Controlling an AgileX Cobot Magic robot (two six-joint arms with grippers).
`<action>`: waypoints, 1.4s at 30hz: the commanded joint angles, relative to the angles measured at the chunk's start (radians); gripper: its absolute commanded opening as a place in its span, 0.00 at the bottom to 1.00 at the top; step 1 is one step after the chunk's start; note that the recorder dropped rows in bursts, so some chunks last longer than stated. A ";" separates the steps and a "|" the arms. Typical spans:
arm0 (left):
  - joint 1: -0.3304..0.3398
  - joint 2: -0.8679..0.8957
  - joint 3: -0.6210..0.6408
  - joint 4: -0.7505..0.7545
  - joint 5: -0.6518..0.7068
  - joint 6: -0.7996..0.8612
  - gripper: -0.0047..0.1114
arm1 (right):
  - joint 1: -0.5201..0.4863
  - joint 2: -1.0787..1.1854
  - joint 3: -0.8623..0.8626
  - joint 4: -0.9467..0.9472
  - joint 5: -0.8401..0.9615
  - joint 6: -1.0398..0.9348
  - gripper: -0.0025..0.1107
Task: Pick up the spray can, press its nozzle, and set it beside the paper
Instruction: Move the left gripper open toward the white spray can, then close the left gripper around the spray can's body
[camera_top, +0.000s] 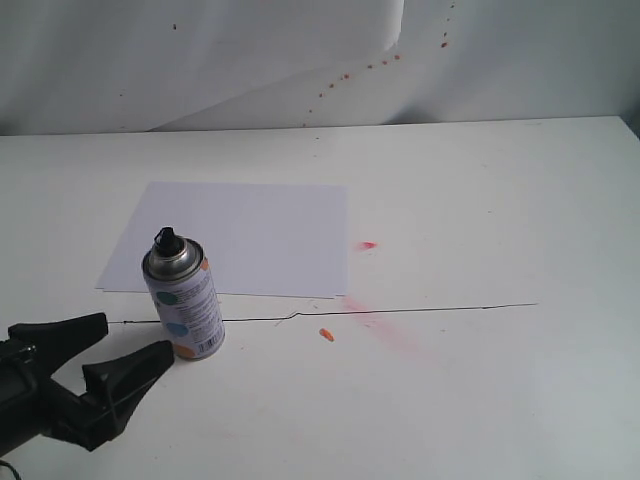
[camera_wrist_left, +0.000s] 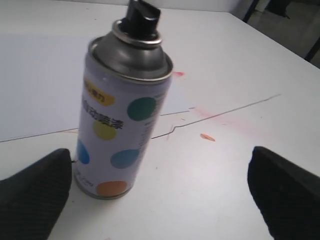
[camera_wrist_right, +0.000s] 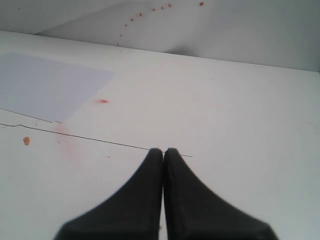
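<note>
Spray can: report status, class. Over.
Left gripper open beside spray can, not gripping. Right gripper shut, empty. Can upright by paper edge. Nothing in the way.

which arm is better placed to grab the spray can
Left: the left gripper stands open right beside the spray can; the right gripper is shut, and its wrist view shows no can.

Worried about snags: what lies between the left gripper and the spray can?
Nothing but white table with a thin black line on it lies between the open left gripper and the spray can. The left wrist view shows it best.
</note>
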 joint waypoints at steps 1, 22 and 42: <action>-0.004 0.004 -0.004 -0.067 0.009 -0.012 0.81 | -0.007 -0.006 0.004 0.001 -0.005 -0.004 0.02; -0.004 0.086 -0.107 -0.019 -0.015 -0.018 0.81 | -0.007 -0.006 0.004 0.001 -0.005 -0.004 0.02; -0.004 0.272 -0.169 -0.005 -0.110 0.002 0.81 | -0.007 -0.006 0.004 0.001 -0.005 -0.004 0.02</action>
